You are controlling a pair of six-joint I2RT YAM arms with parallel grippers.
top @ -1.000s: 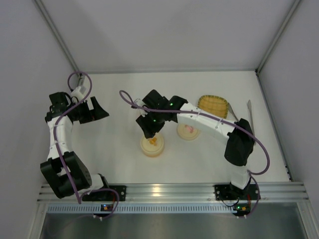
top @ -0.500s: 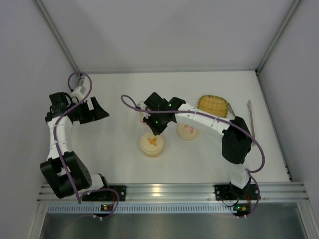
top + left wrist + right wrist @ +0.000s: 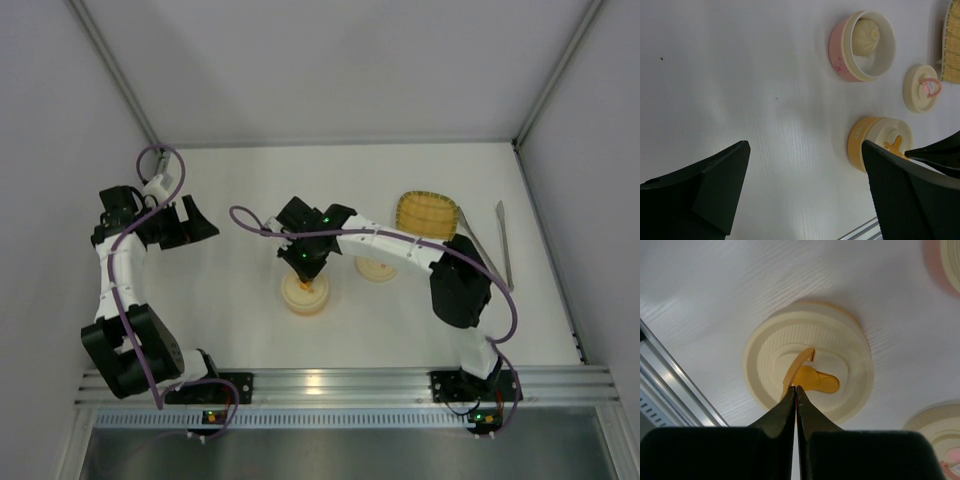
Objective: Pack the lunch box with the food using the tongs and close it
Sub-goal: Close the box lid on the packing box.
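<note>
Right tool (image 3: 796, 388) is fully closed, tips meeting at the foot of the orange loop handle (image 3: 799, 365), which stands up from the cream lid (image 3: 765, 365). Can't confirm the thin loop is actually between the tips rather than just beside them. The lid sits flush on the orange container (image 3: 860, 145), so I read this step as pulling the lid off to get at the inside. To do it well: confirm the pinch before lifting and pull straight up along the container axis. Watch that the container doesn't ride up with the lid. If it does, it needs holding down or a slight peel from one edge. The loop is thin and flexible-looking and could slip out sideways, so go slow. Right arm reaches from its base at the near right across to centre-left, elbow raised, wrist pitched steeply down onto the lid. Left tool (image 3: 805, 146) is wide open with nothing in it. It hovers over bare tabletop (image 3: 230, 320) well apart from the containers, arm folded back at the left and pointing toward centre. The bun (image 3: 866, 36) sits in the open pink bowl (image 3: 840, 50), just past the orange container. A second lid (image 3: 920, 90) with a pink handle lies beside them. No orange chunks in view. The tongs (image 3: 503, 240) lie untouched at the far right of the tabletop, next to the yellow woven tray (image 3: 428, 213).
</note>
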